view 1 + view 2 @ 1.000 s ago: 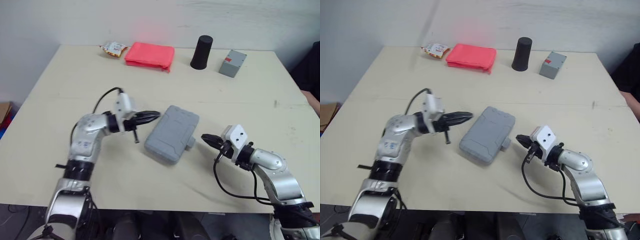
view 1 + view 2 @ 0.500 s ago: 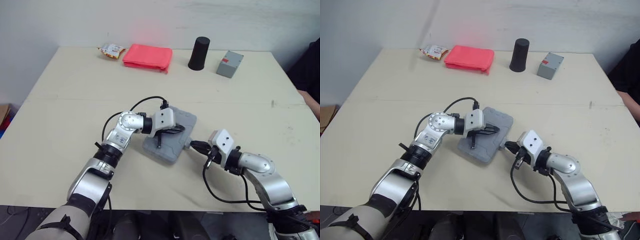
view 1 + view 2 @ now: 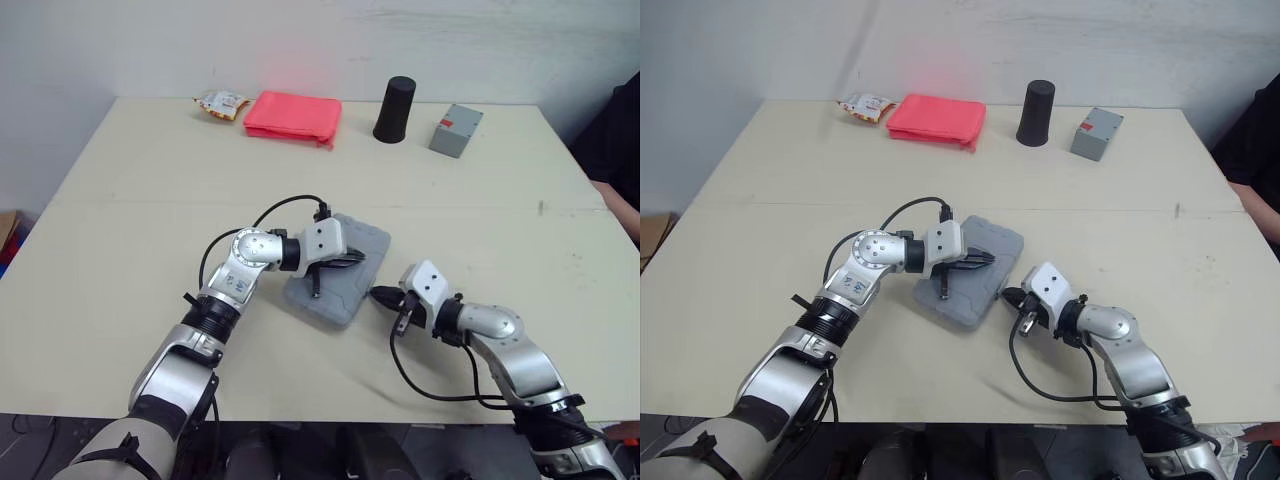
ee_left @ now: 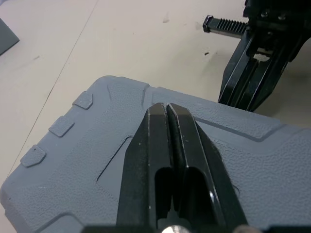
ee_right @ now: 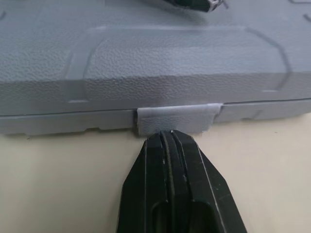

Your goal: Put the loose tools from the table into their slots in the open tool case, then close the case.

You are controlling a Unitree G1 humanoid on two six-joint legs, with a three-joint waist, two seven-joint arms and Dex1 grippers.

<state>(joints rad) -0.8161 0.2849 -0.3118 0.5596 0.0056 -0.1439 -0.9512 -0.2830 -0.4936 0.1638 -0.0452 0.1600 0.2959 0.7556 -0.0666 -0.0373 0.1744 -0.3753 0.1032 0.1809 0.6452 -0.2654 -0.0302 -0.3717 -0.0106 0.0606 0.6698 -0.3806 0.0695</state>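
Observation:
The grey tool case (image 3: 330,298) lies closed in the middle of the table. My left gripper (image 3: 362,258) is shut and rests nearly flat on the case's lid (image 4: 73,160), holding nothing. My right gripper (image 3: 375,295) is shut too, low over the table on the case's right side. Its tips (image 5: 165,137) touch or nearly touch the small grey latch tab (image 5: 175,119) on the case's front edge. In the left wrist view the right gripper (image 4: 243,73) stands just beyond the lid's far edge.
Along the table's far edge lie a snack packet (image 3: 220,101), a folded red cloth (image 3: 293,115), a black cup (image 3: 393,96) and a small grey box (image 3: 455,130). A person's dark sleeve (image 3: 625,150) shows at the right edge.
My left gripper has swung from the table left of the case onto its lid. My right gripper has slid left up to the latch tab.

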